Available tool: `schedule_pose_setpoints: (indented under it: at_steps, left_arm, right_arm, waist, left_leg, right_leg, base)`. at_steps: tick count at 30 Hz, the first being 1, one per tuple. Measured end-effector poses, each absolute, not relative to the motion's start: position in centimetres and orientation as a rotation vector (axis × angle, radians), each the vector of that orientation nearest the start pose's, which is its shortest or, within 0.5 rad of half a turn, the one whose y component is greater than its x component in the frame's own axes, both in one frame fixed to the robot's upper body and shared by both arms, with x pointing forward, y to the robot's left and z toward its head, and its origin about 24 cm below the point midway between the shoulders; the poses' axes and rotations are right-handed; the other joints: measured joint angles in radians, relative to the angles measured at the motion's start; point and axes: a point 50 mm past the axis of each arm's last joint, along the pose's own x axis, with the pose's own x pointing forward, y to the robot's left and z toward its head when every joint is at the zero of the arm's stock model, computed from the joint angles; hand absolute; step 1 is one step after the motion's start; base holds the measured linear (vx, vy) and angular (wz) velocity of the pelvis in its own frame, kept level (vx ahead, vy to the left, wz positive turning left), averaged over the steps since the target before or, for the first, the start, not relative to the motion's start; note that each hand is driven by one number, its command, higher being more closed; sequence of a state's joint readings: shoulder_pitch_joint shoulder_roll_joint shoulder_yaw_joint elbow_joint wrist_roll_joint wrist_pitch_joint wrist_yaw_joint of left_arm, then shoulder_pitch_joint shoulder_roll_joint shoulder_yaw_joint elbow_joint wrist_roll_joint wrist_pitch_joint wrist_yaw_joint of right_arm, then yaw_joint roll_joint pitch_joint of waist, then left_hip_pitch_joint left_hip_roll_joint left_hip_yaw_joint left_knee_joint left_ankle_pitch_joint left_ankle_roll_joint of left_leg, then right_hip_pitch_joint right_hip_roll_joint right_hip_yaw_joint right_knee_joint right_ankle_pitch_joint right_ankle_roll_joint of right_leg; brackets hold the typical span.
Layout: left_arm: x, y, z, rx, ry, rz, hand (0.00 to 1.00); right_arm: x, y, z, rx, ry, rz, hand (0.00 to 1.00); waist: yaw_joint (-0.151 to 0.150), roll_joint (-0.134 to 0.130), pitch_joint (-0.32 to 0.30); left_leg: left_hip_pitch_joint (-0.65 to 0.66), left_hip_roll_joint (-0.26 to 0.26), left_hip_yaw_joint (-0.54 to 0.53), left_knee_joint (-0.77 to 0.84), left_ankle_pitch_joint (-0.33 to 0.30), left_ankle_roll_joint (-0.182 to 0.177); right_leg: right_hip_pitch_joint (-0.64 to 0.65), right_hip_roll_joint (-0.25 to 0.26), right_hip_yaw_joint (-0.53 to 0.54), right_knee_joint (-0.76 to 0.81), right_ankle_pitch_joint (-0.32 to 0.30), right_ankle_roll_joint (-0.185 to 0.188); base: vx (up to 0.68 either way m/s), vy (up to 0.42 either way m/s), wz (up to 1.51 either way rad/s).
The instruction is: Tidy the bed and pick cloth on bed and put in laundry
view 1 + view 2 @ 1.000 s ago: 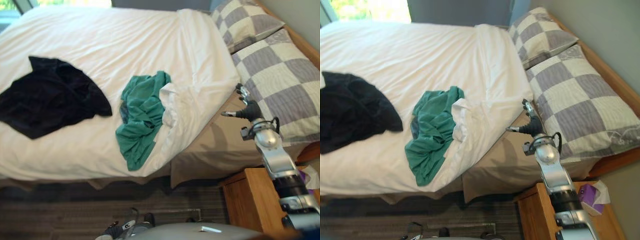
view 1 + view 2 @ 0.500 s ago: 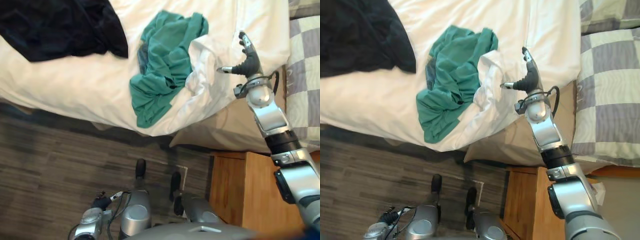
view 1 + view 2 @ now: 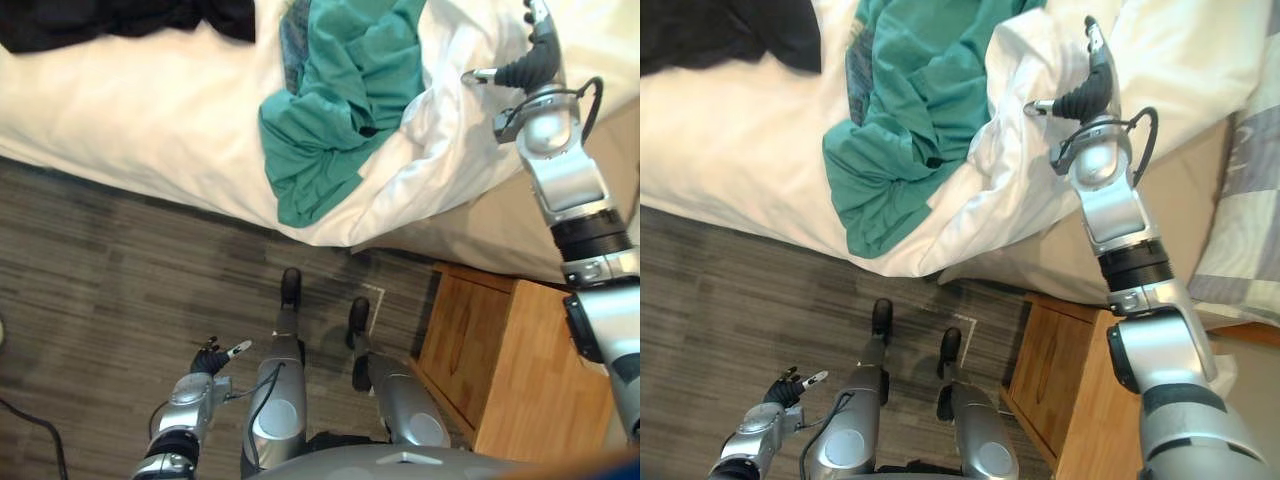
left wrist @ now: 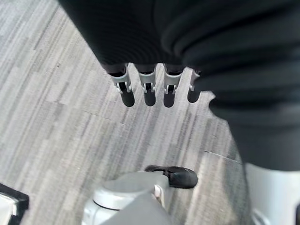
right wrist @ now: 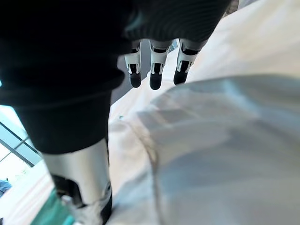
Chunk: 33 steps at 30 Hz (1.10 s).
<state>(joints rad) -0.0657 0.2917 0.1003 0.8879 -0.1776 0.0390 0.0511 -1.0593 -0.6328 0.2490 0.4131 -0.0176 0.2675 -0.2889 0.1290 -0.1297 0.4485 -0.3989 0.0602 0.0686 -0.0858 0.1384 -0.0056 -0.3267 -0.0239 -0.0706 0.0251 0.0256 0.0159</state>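
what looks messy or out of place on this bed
A green cloth lies crumpled on the white duvet, its end hanging over the side. A black cloth sprawls further along. The duvet's corner is folded back and bunched beside the green cloth, baring the tan sheet.

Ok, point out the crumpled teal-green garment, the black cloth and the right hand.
Crumpled teal-green garment (image 3: 338,100), left eye view: bunched middle.
Black cloth (image 3: 110,18), left eye view: lower part.
Right hand (image 3: 1082,100), right eye view: dark palm.
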Motion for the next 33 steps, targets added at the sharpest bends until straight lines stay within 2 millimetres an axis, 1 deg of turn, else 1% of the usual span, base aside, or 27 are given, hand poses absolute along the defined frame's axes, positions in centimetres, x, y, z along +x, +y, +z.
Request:
schedule_pose_setpoints:
  at_steps: [1, 3, 4, 5, 7, 8, 9, 11, 13, 16, 18, 19, 21, 22, 23, 24, 25, 26, 27, 28, 29, 30, 31, 32, 33]
  left_arm:
    - [18.4, 26.7, -10.5, 0.080, 0.808, 0.318, 0.00]
    - [19.5, 25.7, -10.3, 0.069, 0.788, 0.291, 0.00]
    - [19.6, 25.7, -10.3, 0.070, 0.790, 0.289, 0.00]
    - [19.7, 25.7, -10.3, 0.055, 0.789, 0.296, 0.00]
    - [20.1, 25.7, -10.2, 0.044, 0.782, 0.317, 0.00]
    - [20.4, 25.6, -10.0, 0.042, 0.770, 0.316, 0.00]
    - [20.6, 25.5, -9.9, 0.040, 0.764, 0.313, 0.00]
    - [21.0, 25.2, -9.7, 0.032, 0.750, 0.308, 0.00]
    - [21.2, 24.4, -9.9, -0.001, 0.742, 0.305, 0.00]
    - [21.2, 24.0, -10.0, -0.013, 0.741, 0.301, 0.00]
    - [21.2, 23.5, -10.1, -0.027, 0.739, 0.296, 0.00]
    - [21.2, 23.4, -10.0, -0.030, 0.735, 0.294, 0.00]
    - [21.2, 23.2, -9.8, -0.034, 0.715, 0.291, 0.00]
    - [21.1, 23.3, -9.8, -0.032, 0.716, 0.295, 0.00]
    - [21.0, 23.4, -9.8, -0.027, 0.719, 0.309, 0.00]
    - [20.3, 23.8, -10.0, -0.022, 0.734, 0.322, 0.00]
    - [20.1, 24.0, -10.1, -0.018, 0.742, 0.328, 0.00]
    - [19.5, 24.4, -10.3, -0.011, 0.759, 0.343, 0.00]
    - [19.1, 25.0, -10.3, 0.004, 0.772, 0.367, 0.00]
    - [18.8, 25.3, -10.4, 0.011, 0.782, 0.374, 0.00]
    - [18.4, 25.5, -10.5, 0.014, 0.796, 0.379, 0.00]
    - [18.0, 25.5, -10.8, 0.013, 0.815, 0.380, 0.00]
    - [17.7, 25.6, -10.9, 0.013, 0.823, 0.382, 0.00]
    - [17.2, 25.6, -11.1, 0.006, 0.837, 0.388, 0.00]
    - [16.8, 25.7, -11.3, -0.002, 0.848, 0.393, 0.00]
  right_arm:
    - [37.8, -20.7, 30.1, -0.657, -0.451, -0.354, 1.00]
    - [37.9, -21.3, 30.7, -0.646, -0.444, -0.375, 1.00]
    - [37.9, -21.4, 30.6, -0.635, -0.437, -0.374, 1.00]
    - [38.0, -21.5, 30.6, -0.619, -0.433, -0.377, 1.00]
    - [38.0, -21.9, 30.7, -0.584, -0.434, -0.391, 1.00]
    - [37.9, -22.2, 30.9, -0.565, -0.442, -0.403, 1.00]
    - [37.8, -22.4, 30.9, -0.558, -0.445, -0.408, 1.00]
    - [37.7, -22.9, 30.7, -0.520, -0.448, -0.415, 1.00]
    - [37.3, -24.2, 29.1, -0.443, -0.442, -0.441, 1.00]
    - [36.8, -24.9, 28.0, -0.368, -0.454, -0.448, 1.00]
    - [36.3, -25.2, 26.2, -0.249, -0.466, -0.441, 1.00]
    - [36.1, -25.4, 25.7, -0.227, -0.467, -0.441, 1.00]
    - [35.2, -25.9, 23.1, -0.118, -0.454, -0.448, 1.00]
    - [35.0, -26.1, 22.3, -0.094, -0.441, -0.454, 1.00]
    - [34.6, -26.3, 20.3, -0.036, -0.408, -0.463, 1.00]
    - [34.1, -26.4, 18.3, 0.015, -0.372, -0.472, 1.00]
    - [33.7, -26.5, 17.3, 0.043, -0.354, -0.480, 1.00]
    - [32.9, -26.6, 15.3, 0.099, -0.318, -0.497, 0.00]
    - [31.9, -26.9, 13.2, 0.148, -0.280, -0.522, 0.00]
    - [31.3, -26.9, 12.1, 0.168, -0.255, -0.534, 0.00]
    - [30.4, -27.1, 10.3, 0.223, -0.211, -0.557, 0.00]
    - [29.4, -27.2, 8.5, 0.286, -0.172, -0.584, 0.00]
    - [28.8, -27.2, 7.4, 0.316, -0.145, -0.602, 0.00]
    - [27.7, -27.1, 5.7, 0.385, -0.112, -0.626, 0.00]
    - [27.2, -27.0, 4.9, 0.408, -0.096, -0.634, 0.00]
  waist:
    - [0.001, 0.008, 0.005]
    - [0.000, 0.044, 0.027]
    - [0.001, 0.045, 0.027]
    - [0.001, 0.047, 0.027]
    - [0.003, 0.048, 0.026]
    - [0.004, 0.048, 0.026]
    - [0.004, 0.048, 0.026]
    - [0.012, 0.048, 0.026]
    - [0.029, 0.044, 0.023]
    - [0.031, 0.041, 0.021]
    - [0.025, 0.037, 0.019]
    - [0.025, 0.036, 0.019]
    - [0.022, 0.032, 0.016]
    - [0.021, 0.030, 0.015]
    - [0.019, 0.021, 0.009]
    - [0.014, 0.005, -0.001]
    - [0.009, -0.003, -0.008]
    - [-0.006, -0.017, -0.017]
    - [-0.013, -0.037, -0.029]
    - [-0.016, -0.045, -0.035]
    - [-0.029, -0.051, -0.039]
    - [-0.035, -0.054, -0.041]
    - [-0.037, -0.057, -0.046]
    - [-0.045, -0.062, -0.063]
    - [-0.054, -0.063, -0.077]
  left_leg:
    - [-0.020, 0.000, -0.001, 0.017, -0.002, -0.001]
    - [-0.103, 0.000, -0.004, 0.128, -0.041, 0.001]
    - [-0.121, 0.000, -0.003, 0.160, -0.058, 0.003]
    - [-0.156, 0.000, -0.002, 0.224, -0.090, 0.005]
    - [-0.199, 0.008, -0.005, 0.297, -0.124, 0.007]
    - [-0.222, 0.011, -0.008, 0.322, -0.133, 0.006]
    - [-0.231, 0.011, -0.009, 0.329, -0.136, 0.007]
    - [-0.252, 0.017, -0.010, 0.344, -0.144, 0.002]
    - [-0.252, 0.026, -0.003, 0.354, -0.151, -0.001]
    - [-0.254, 0.031, 0.000, 0.373, -0.159, 0.006]
    - [-0.250, 0.036, 0.011, 0.395, -0.173, 0.006]
    - [-0.250, 0.039, 0.016, 0.404, -0.178, 0.007]
    - [-0.231, 0.052, 0.036, 0.435, -0.205, 0.010]
    - [-0.219, 0.056, 0.039, 0.442, -0.213, 0.010]
    - [-0.192, 0.060, 0.049, 0.446, -0.223, 0.009]
    - [-0.166, 0.064, 0.062, 0.447, -0.233, 0.008]
    - [-0.157, 0.066, 0.065, 0.448, -0.238, 0.007]
    - [-0.137, 0.070, 0.069, 0.453, -0.251, 0.006]
    - [-0.123, 0.074, 0.079, 0.456, -0.259, 0.005]
    - [-0.112, 0.075, 0.086, 0.455, -0.261, 0.005]
    - [-0.088, 0.075, 0.090, 0.455, -0.268, 0.006]
    - [-0.056, 0.075, 0.094, 0.452, -0.274, 0.005]
    - [-0.038, 0.075, 0.103, 0.449, -0.277, 0.004]
    - [-0.014, 0.074, 0.116, 0.434, -0.283, 0.004]
    - [-0.010, 0.072, 0.118, 0.431, -0.286, 0.005]
  right_leg:
    - [-0.017, -0.001, 0.000, 0.012, -0.001, -0.001]
    - [-0.080, -0.006, -0.002, 0.079, -0.019, -0.004]
    - [-0.094, -0.009, -0.002, 0.102, -0.032, -0.004]
    - [-0.115, -0.012, -0.002, 0.139, -0.058, -0.006]
    - [-0.139, -0.008, -0.002, 0.173, -0.083, -0.011]
    - [-0.154, -0.005, -0.002, 0.185, -0.096, -0.019]
    - [-0.159, -0.005, -0.002, 0.188, -0.104, -0.017]
    - [-0.178, 0.000, -0.002, 0.201, -0.114, -0.022]
    - [-0.181, 0.004, 0.000, 0.213, -0.121, -0.028]
    - [-0.180, 0.006, 0.001, 0.221, -0.127, -0.029]
    - [-0.170, 0.008, 0.007, 0.221, -0.126, -0.028]
    - [-0.167, 0.009, 0.008, 0.221, -0.126, -0.028]
    - [-0.140, 0.017, 0.019, 0.221, -0.125, -0.026]
    - [-0.127, 0.019, 0.022, 0.221, -0.125, -0.026]
    - [-0.103, 0.021, 0.030, 0.221, -0.125, -0.026]
    - [-0.081, 0.022, 0.033, 0.220, -0.125, -0.026]
    - [-0.072, 0.023, 0.037, 0.219, -0.125, -0.026]
    - [-0.051, 0.026, 0.042, 0.214, -0.125, -0.026]
    - [-0.037, 0.028, 0.054, 0.208, -0.125, -0.026]
    - [-0.029, 0.028, 0.061, 0.205, -0.125, -0.026]
    - [-0.001, 0.028, 0.065, 0.193, -0.124, -0.024]
    - [0.030, 0.026, 0.072, 0.183, -0.123, -0.022]
    - [0.044, 0.026, 0.079, 0.180, -0.123, -0.022]
    - [0.067, 0.023, 0.085, 0.167, -0.124, -0.021]
    - [0.075, 0.021, 0.085, 0.157, -0.125, -0.020]
  base:
    - [-0.02, 0.045, 0.06]
    - [-0.04, 0.063, 0.05]
    - [-0.07, 0.042, 0.01]
    - [-0.04, 0.008, -0.03]
    - [-0.06, 0.007, -0.01]
    - [-0.07, 0.001, 0.04]
    - [-0.07, -0.009, 0.06]
    - [-0.07, -0.014, -0.01]
    - [-0.03, -0.010, -0.08]
    - [0.02, 0.001, -0.02]
    - [0.07, 0.015, -0.13]
    - [0.07, 0.021, -0.14]
    - [0.07, 0.022, -0.18]
    - [0.07, 0.021, -0.22]
    - [0.07, 0.010, -0.27]
    - [0.07, 0.005, -0.26]
    - [0.06, -0.003, -0.22]
    - [0.04, 0.000, -0.21]
    - [0.05, 0.002, -0.24]
    - [0.04, 0.004, -0.23]
    - [0.04, 0.014, -0.18]
    - [0.02, 0.019, -0.19]
    - [0.00, 0.029, -0.23]
    - [-0.01, 0.016, -0.17]
    - [-0.01, 0.015, -0.10]
